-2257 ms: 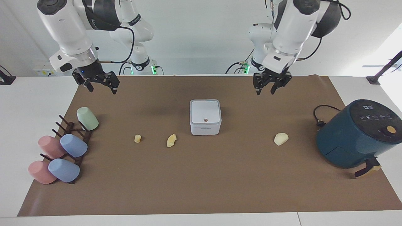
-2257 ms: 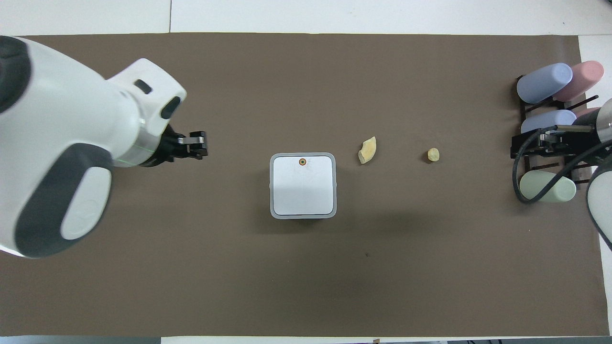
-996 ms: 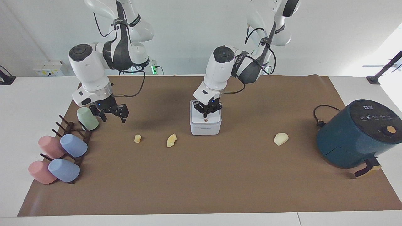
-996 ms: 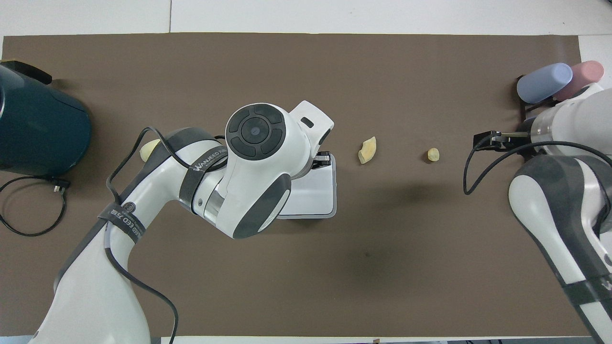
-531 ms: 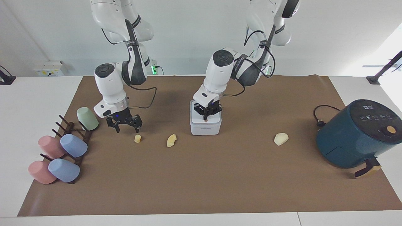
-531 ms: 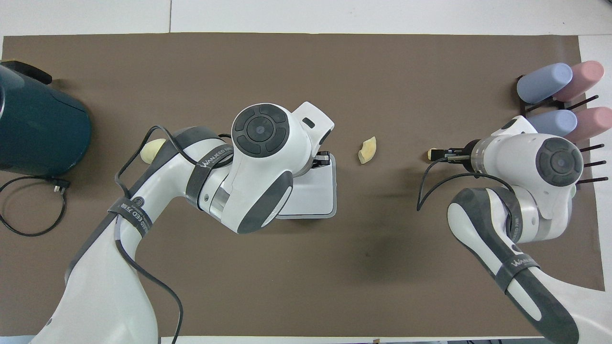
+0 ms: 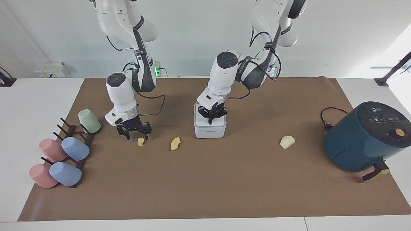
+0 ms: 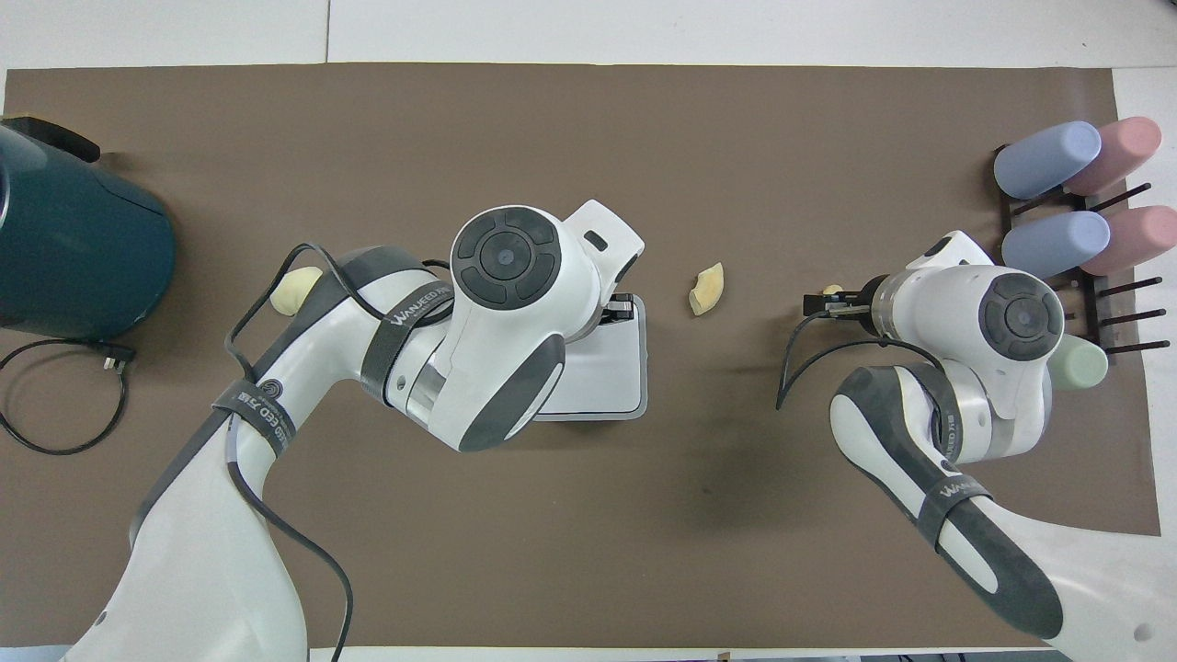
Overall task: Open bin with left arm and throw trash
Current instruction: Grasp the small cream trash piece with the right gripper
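Overhead view: bin [image 8: 602, 368] (lid) half-hidden

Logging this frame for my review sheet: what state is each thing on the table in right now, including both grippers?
bin: lid down, shut.
left gripper: jaws shut, tip on the bin's lid at the red button.
right gripper: jaws open, low beside the smallest scrap.
smallest scrap: on the mat, not gripped.
middle scrap: on the mat.
largest scrap: on the mat, toward the air fryer.
air fryer: drawer shut.
cups: on the rack.
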Tool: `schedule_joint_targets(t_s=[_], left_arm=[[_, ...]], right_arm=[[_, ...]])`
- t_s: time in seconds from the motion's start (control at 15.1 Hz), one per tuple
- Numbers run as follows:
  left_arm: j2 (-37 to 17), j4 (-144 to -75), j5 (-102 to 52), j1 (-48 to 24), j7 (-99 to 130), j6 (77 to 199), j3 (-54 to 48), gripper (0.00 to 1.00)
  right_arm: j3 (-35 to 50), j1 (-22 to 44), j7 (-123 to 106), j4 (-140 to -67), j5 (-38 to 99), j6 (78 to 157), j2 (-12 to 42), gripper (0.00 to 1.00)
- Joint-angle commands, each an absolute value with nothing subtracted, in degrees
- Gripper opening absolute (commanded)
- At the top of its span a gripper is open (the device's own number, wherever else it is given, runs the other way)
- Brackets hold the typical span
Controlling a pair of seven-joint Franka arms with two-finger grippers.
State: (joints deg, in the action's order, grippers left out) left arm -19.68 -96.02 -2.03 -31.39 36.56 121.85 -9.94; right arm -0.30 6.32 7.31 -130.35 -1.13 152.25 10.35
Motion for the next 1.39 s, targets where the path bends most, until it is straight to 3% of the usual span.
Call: schedule_joint_targets(t_s=[0.0,0.07,0.53,1.0,1.33], left_arm=[[-20.13,-99.92,-0.44,-32.61,36.12,124.89,-9.14,0.00],[-20.13,-100.63,-0.44,-32.69,36.21,125.59,-9.14,0.00],[-20.13,-102.31,1.41,-33.58,36.47,126.83,-9.05,0.00],[-14.17,-99.32,0.79,-31.91,36.04,117.79,-8.88,0.00],[-6.96,-99.32,-0.26,-28.13,34.37,110.49,-8.88,0.00]], right_arm=[[-0.26,6.94,5.10,-130.52,-0.97,154.07,10.72,0.25],[-0.26,6.94,4.58,-130.69,-0.97,155.73,10.90,0.00],[-0.26,7.12,4.57,-130.52,-0.97,156.72,11.08,0.00],[-0.09,7.55,7.99,-124.82,-0.97,142.33,6.60,0.00],[1.40,7.82,12.91,-112.87,-0.88,125.19,5.80,0.00]])
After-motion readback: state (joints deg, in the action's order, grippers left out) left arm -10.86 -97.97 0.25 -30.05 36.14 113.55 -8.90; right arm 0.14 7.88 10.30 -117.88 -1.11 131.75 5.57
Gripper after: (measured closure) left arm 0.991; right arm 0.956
